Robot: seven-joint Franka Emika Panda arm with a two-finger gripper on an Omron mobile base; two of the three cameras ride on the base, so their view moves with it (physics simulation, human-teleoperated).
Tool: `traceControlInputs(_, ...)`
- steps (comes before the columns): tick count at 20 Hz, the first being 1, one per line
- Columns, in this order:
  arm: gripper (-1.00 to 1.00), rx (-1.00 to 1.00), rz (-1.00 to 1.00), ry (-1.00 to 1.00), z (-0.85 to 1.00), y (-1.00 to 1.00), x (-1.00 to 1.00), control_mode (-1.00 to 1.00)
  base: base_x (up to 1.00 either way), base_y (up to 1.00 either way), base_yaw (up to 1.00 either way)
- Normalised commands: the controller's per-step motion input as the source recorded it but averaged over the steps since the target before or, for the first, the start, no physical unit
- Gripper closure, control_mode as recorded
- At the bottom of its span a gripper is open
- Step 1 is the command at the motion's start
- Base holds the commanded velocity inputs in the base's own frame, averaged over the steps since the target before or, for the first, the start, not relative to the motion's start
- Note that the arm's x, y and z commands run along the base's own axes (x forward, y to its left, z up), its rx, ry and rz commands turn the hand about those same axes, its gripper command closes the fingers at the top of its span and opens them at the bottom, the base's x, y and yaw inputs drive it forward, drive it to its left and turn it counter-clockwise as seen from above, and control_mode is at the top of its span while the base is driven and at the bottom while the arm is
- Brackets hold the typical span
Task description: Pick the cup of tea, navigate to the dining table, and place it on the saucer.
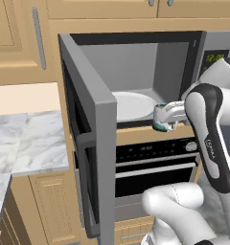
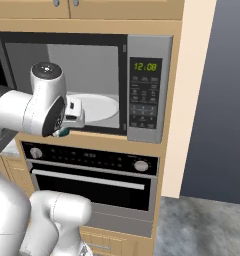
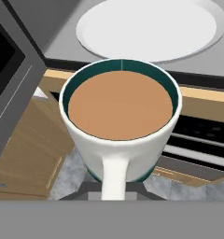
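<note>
One small whitish cup of tea (image 3: 121, 135) with a teal-green inner rim and brown liquid, seen from above in the hand view, handle pointing toward the camera. Held just outside the front edge of an open grey microwave (image 1: 150, 62), over the gap above the black built-in oven (image 2: 92, 172). Gripped by the white arm's two-finger gripper (image 1: 166, 116), closed around the cup; fingers themselves hidden under the cup in the hand view, so exact contact points cannot be told. In the left base view, cup (image 1: 161, 119) visible as a small teal-and-white shape beside the silver hand, level with the microwave floor. In the right base view, only a sliver of teal (image 2: 62, 132) peeking out beneath the arm's wrist.

Inside the microwave, a round white turntable plate (image 1: 133, 105), bare. Microwave door (image 1: 88, 134) swung wide open to the left, dark window on its inner face. Green digits on the control panel (image 2: 146, 90) at the right of the microwave. Tan wooden cabinets (image 1: 21, 33) above and beside. A white-grey marble worktop (image 1: 26, 143) at the left in the left base view. Grey stone floor (image 2: 207, 225) below.
</note>
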Motion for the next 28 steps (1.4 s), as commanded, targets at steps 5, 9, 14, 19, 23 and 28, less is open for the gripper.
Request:
traceControlInputs(5, 1.00, 0.00, 0.00, 0.00, 0.00, 0.00, 0.00, -1.00, 0.00, 0.00, 0.00)
traceControlInputs(9, 1.00, 0.00, 0.00, 0.00, 0.00, 0.00, 0.00, -1.00, 0.00, 0.00, 0.00)
traceControlInputs(14, 1.00, 0.00, 0.00, 0.00, 0.00, 0.00, -0.02, 1.00, -0.11, 0.00, 0.00)
traceControlInputs(19, 1.00, 0.00, 0.00, 0.00, 0.00, 0.00, 0.00, 1.00, -0.61, -0.05, 0.00)
traceControlInputs(23, 1.00, 0.00, 0.00, 0.00, 0.00, 0.00, 0.00, 1.00, -0.44, -0.05, -0.18)
traceControlInputs(28, 1.00, 0.00, 0.00, 0.00, 0.00, 0.00, 0.00, 1.00, -0.03, -0.07, -0.69)
